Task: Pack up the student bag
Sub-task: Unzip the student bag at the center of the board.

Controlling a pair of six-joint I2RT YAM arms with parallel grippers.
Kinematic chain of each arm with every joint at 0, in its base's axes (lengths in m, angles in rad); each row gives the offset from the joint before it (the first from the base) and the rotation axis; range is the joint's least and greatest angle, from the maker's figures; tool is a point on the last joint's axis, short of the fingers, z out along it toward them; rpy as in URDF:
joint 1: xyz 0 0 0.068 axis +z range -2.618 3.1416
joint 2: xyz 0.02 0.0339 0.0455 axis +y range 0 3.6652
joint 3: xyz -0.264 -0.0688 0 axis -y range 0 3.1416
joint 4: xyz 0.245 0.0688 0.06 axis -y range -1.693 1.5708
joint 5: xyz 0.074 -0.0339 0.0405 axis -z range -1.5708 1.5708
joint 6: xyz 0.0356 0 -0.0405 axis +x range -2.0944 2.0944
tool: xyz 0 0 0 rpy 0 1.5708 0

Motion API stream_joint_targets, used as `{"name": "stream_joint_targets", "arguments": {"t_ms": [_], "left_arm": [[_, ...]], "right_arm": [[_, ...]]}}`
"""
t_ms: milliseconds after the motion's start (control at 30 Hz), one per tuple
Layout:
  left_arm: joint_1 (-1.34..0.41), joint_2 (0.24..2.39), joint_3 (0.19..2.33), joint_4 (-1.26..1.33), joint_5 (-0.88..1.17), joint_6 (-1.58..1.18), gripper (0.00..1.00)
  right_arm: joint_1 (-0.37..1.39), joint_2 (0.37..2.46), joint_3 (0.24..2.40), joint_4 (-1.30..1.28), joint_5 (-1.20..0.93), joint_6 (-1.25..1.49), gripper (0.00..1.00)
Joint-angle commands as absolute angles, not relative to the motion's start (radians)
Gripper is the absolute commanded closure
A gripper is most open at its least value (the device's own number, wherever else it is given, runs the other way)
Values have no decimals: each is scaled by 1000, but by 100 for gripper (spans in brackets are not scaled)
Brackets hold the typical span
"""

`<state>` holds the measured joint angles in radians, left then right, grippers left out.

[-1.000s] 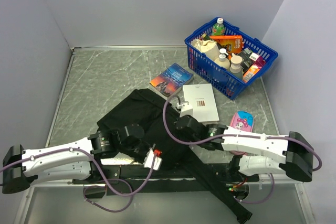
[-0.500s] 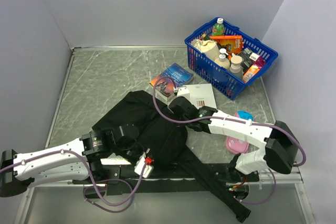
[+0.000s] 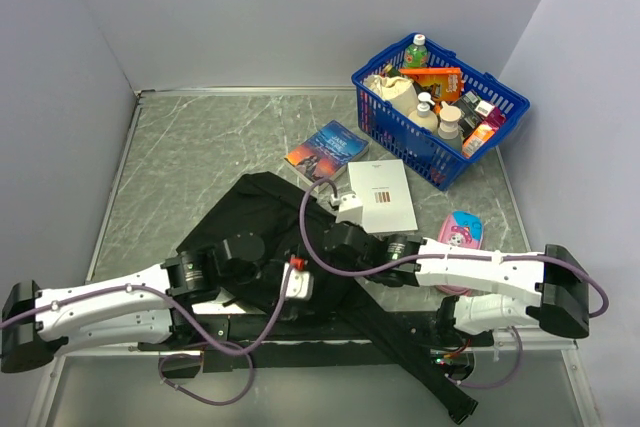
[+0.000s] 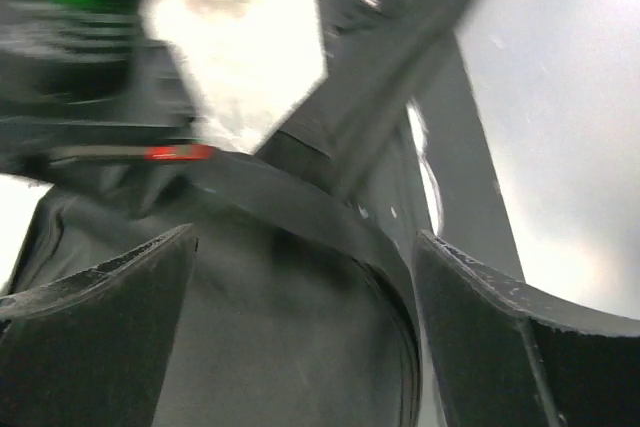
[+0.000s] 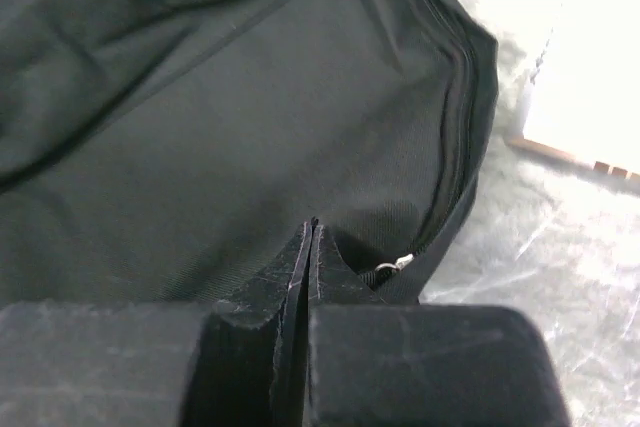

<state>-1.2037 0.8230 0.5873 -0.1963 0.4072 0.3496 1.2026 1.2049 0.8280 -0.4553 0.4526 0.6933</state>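
Black fabric backpack [image 3: 262,215], soft and slumped, lies on the grey marbled table [image 3: 200,137] near its front edge, between the two robot arms, with long straps trailing off toward the near right corner. The left gripper [image 4: 305,247] hangs over the bag with its jaws released and spread wide, nothing between them. The right gripper [image 5: 312,232] has its jaws clenched tight, tips against the bag's cloth just beside a small metal zip pull [image 5: 396,266]; whether any fabric is pinched cannot be told. A white booklet [image 3: 382,195] lies just beyond the bag, with a blue-covered book [image 3: 327,147] behind it and a pink pencil case [image 3: 462,230] to the right. A blue plastic mesh basket [image 3: 437,159] full of bottles and packets stands in the far right corner.
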Motion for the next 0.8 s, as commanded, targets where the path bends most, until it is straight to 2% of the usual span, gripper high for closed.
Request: {"name": "stream_joint_targets", "arguments": {"t_ms": [0,67,233,467,633,767], "left_arm": [[-1207,886,595,-8,247,37,9],[-1210,906,604,-8,233,-50,11],[-1233,957,586,47,245,-219,24],[-1292,1026,509,169,172,-245,25],[-1292,1081,483,192,20,-333,27],[-1290,1115,483,235,-48,-315,37]], "right_arm": [[1213,1141,784,-468,514,787,100],[1213,1120,776,-468,526,785,100],[1209,1092,778,-471,572,773,100],[1198,1032,744,-437,575,784,100],[1196,1022,724,-426,555,782,100],[1193,997,693,-391,525,785,100]]}}
